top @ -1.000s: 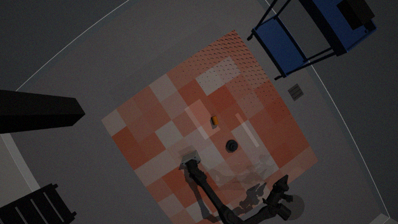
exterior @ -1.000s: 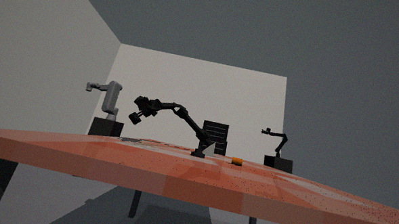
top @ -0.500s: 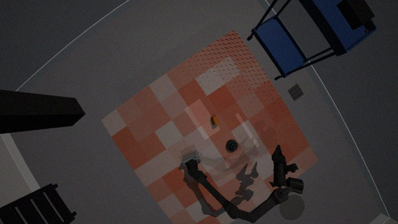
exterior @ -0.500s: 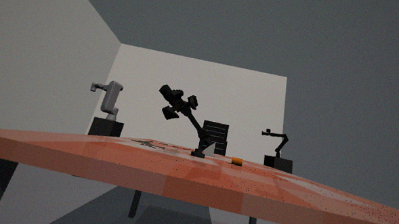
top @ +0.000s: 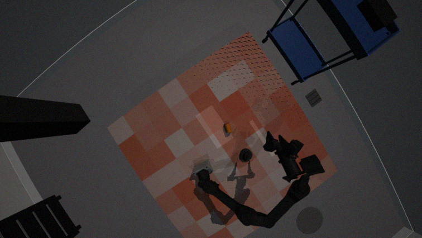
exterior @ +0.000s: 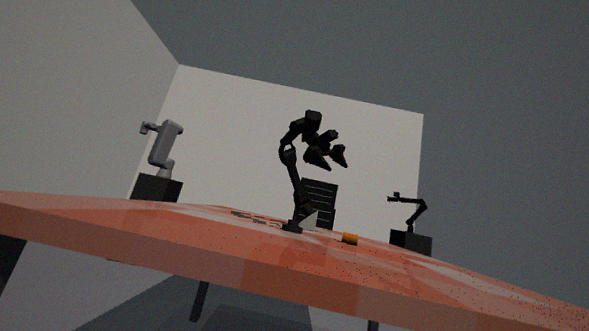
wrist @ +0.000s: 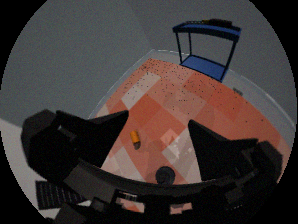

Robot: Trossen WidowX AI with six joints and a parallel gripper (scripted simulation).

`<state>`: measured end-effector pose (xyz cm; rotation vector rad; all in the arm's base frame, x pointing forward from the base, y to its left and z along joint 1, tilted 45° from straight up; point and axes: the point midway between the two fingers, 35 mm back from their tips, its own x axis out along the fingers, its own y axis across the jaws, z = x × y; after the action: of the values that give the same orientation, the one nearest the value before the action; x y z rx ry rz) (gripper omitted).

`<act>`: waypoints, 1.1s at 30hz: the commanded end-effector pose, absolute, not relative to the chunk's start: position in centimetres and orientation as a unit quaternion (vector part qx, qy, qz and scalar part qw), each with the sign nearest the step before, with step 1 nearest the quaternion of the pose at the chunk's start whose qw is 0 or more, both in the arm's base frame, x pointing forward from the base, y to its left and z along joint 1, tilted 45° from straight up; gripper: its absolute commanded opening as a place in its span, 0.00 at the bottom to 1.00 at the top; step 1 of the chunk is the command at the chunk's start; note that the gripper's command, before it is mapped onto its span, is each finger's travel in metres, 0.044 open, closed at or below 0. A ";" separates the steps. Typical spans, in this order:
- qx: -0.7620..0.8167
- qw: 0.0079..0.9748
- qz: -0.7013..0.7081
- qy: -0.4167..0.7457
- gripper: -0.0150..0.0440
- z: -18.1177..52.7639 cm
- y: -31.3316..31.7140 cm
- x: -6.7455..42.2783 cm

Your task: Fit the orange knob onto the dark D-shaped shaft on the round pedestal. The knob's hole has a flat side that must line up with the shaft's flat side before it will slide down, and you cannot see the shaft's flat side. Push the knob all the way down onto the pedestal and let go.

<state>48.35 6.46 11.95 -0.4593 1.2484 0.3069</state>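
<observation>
The orange knob lies on its side on the orange checked table. The dark round pedestal with its shaft stands on the table a short way from the knob, nearer the arm's base. I cannot make the pedestal out in the exterior view. My gripper is open and empty. It hangs high above the table, off to the side of the pedestal and well clear of the knob. The shaft's flat side does not show.
A blue cart stands off the table's far corner. A dark block and a black rack are on the floor to the left. Two other robot arms, a grey arm and a black arm, stand behind the table.
</observation>
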 end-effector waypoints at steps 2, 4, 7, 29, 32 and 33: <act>-0.333 0.683 0.184 0.623 1.00 9.1 13.2 44.5; -0.380 0.645 0.197 0.633 1.00 8.4 15.4 42.8; -0.455 0.582 0.215 0.639 1.00 7.5 18.5 40.1; -0.564 0.425 0.214 0.674 1.00 -0.7 17.6 35.5; -0.558 0.408 0.205 0.693 1.00 -3.4 15.4 35.1; -0.556 0.402 0.200 0.700 1.00 -4.6 14.5 34.9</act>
<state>35.59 18.04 -0.34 -1.4028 1.6696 0.5311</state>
